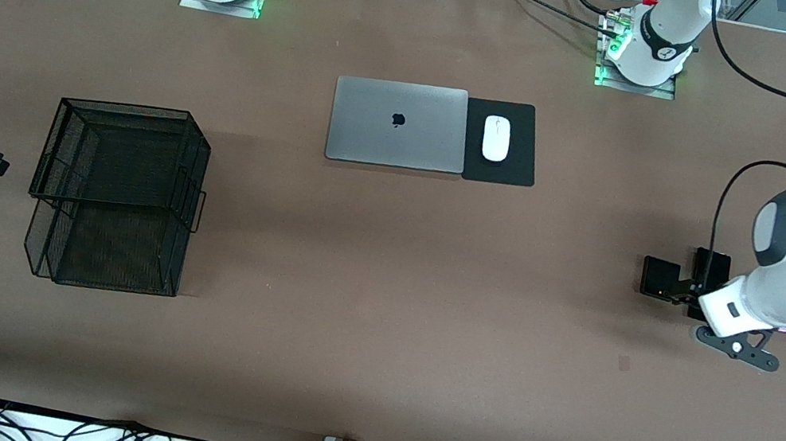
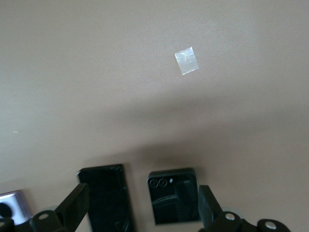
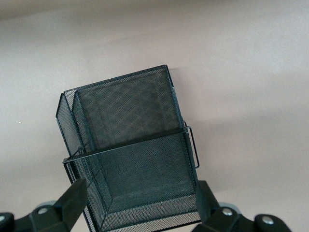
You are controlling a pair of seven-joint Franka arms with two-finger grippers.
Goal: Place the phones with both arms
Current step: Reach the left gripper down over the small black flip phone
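Near to far, front view. Mesh basket point(image 1: 114, 196) at about 9 o'clock of table centre, toward the right arm's end, nothing in it.

Right gripper point(image 3: 140, 205) hangs over the table beside the basket, fingers spread wide, nothing held; this arm waits.

Phones sit at about 3 o'clock, toward the left arm's end. Left gripper point(image 2: 142, 208) hovers directly over them, fingers fully apart, nothing held.

In the left wrist view the small squarish black phone point(image 2: 174, 202) and the long black slab point(image 2: 108, 198) lie side by side with a bare strip between, both partly between the spread fingers. The slab's long axis runs with the finger direction, not across it. The pale phone point(image 2: 12, 205) is only a sliver at the frame edge, outside the fingers.

Left arm is clearly the nearer one; likely a straight drop onto one black phone.

Farther: closed silver laptop point(image 1: 397, 124), white mouse point(image 1: 495, 138) on a black pad point(image 1: 515, 171), around 12 o'clock.
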